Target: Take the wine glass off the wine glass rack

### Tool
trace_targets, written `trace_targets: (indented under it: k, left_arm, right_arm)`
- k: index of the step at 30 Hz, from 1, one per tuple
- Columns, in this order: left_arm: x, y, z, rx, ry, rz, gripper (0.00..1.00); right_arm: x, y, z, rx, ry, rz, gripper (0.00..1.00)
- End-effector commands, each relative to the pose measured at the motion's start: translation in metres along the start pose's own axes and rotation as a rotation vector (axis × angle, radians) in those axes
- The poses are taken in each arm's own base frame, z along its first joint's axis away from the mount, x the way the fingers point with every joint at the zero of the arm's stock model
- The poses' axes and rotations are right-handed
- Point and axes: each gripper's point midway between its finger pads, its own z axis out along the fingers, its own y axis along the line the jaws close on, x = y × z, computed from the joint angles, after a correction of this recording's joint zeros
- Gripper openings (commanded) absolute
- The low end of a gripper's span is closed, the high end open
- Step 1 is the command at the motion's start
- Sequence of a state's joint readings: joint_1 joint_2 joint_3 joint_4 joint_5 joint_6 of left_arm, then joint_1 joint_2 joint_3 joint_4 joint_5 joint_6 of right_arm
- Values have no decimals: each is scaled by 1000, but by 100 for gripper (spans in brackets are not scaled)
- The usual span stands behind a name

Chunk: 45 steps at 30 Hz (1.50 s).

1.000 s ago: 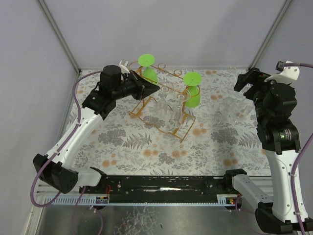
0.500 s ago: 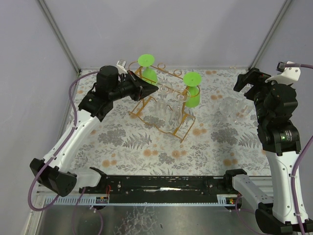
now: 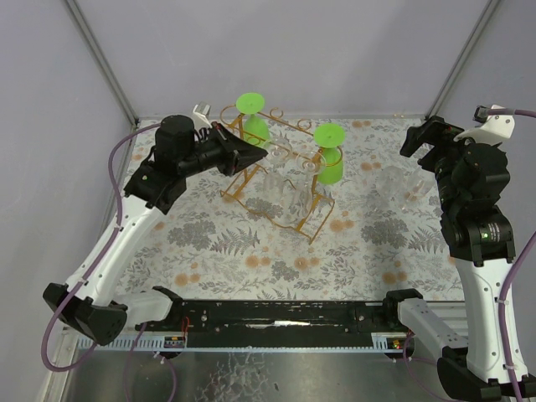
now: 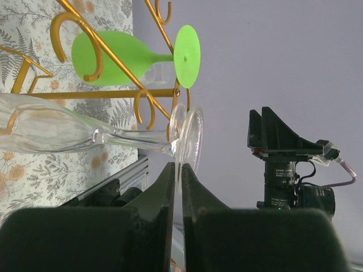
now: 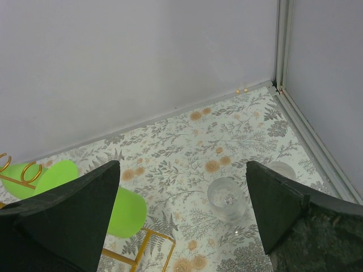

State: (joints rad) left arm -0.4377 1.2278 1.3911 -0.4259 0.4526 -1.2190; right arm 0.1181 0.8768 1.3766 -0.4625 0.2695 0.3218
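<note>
Left wrist — foot of wine glass (image 4: pixel 85 133) pinched between fingers (image 4: pixel 160 192).

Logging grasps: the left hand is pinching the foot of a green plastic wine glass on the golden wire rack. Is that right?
No. The left wrist view shows the left hand pinching the foot of a clear wine glass on the golden wire rack; the green plastic wine glass hangs untouched.

Floral tabletop (image 3: pixel 218 243) boxed in by plain grey walls (image 3: pixel 335 50)
Ferns and orange blossoms pattern the surface; slanting metal posts (image 3: pixel 100 59) mark both back corners.
</note>
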Motion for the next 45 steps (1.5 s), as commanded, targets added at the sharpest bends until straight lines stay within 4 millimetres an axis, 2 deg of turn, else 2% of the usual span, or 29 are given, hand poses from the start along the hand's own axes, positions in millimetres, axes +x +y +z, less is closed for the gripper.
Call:
trace_targets:
  k: [1, 5, 10, 14, 18, 20, 22, 25, 26, 28, 31, 37, 41, 45]
  left_arm:
    - [10, -13, -19, 38, 19, 30, 0]
    - [14, -31, -39, 82, 3, 72, 0]
    - [14, -75, -70, 190, -46, 152, 0]
    - [15, -117, -96, 291, -78, 219, 0]
    - [18, -172, -126, 477, -116, 337, 0]
    - [23, -201, -141, 612, -135, 457, 0]
    - [27, -216, -148, 706, -164, 645, 0]
    - [30, -214, -134, 753, -157, 859, 0]
    - [30, -211, -128, 756, -147, 918, 0]
    - [36, -206, -120, 788, -106, 1028, 0]
    - [47, -197, -109, 834, -80, 1221, 0]
    - [71, -173, -90, 874, -99, 1612, 0]
    - [82, -161, -83, 908, -123, 1803, 0]
    - [94, -144, -78, 937, -125, 1958, 0]
  right_arm:
    - [-11, 3, -6, -16, -38, 8, 99]
    - [-12, 1, -10, -13, -36, 6, 99]
    - [-13, -1, -16, -10, -30, -10, 99]
    - [-16, -2, -19, -5, -29, -19, 99]
    - [-20, -2, -20, -3, -38, -17, 99]
    - [-23, 1, -19, -10, -40, -13, 99]
    - [-26, 7, -16, -30, -30, 1, 99]
    - [-35, 32, -9, -116, 15, 35, 99]
    - [-34, 41, -5, -152, 48, 44, 99]
    - [-44, 66, -4, -244, 87, 78, 99]
    - [-43, 99, 5, -366, 196, 139, 99]
    - [-40, 163, -7, -658, 398, 325, 99]
    - [-34, 189, -15, -800, 517, 458, 99]
    - [-32, 202, -21, -889, 581, 542, 100]
